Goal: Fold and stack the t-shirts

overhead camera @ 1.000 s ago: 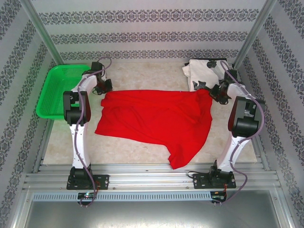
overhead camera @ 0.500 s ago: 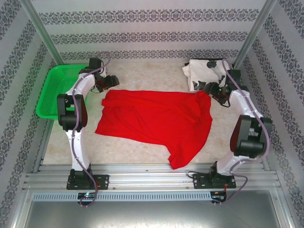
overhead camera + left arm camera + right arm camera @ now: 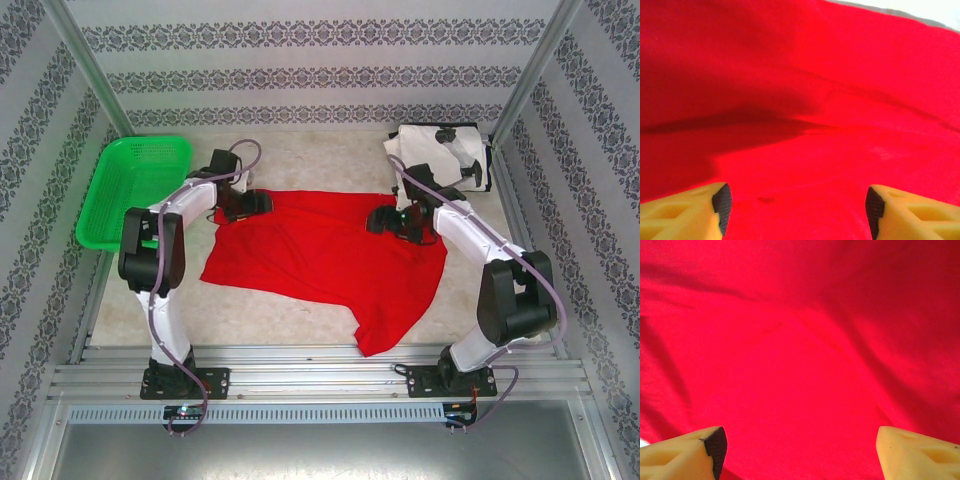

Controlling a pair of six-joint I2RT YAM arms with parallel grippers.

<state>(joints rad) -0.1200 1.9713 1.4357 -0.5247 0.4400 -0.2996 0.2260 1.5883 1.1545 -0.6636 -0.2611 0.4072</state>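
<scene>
The red t-shirt [image 3: 320,255] lies spread on the table, plain side up, with one part trailing toward the near edge. A white t-shirt with black blotches [image 3: 440,155] sits folded at the far right. My left gripper [image 3: 262,203] hovers over the red shirt's far-left edge, open, with only red cloth [image 3: 805,150] beneath its fingers. My right gripper [image 3: 375,221] is over the shirt's far-right part, also open, with red cloth [image 3: 800,365] below and nothing between its fingers.
A green mesh basket [image 3: 135,190] stands at the far left of the table. Metal posts rise at the back corners, patterned walls close in on both sides, and a metal rail [image 3: 320,375] runs along the near edge.
Both grippers let go of the red shirt's far corners and opened. Both then moved inward over the cloth, the left one rightward and the right one leftward.
</scene>
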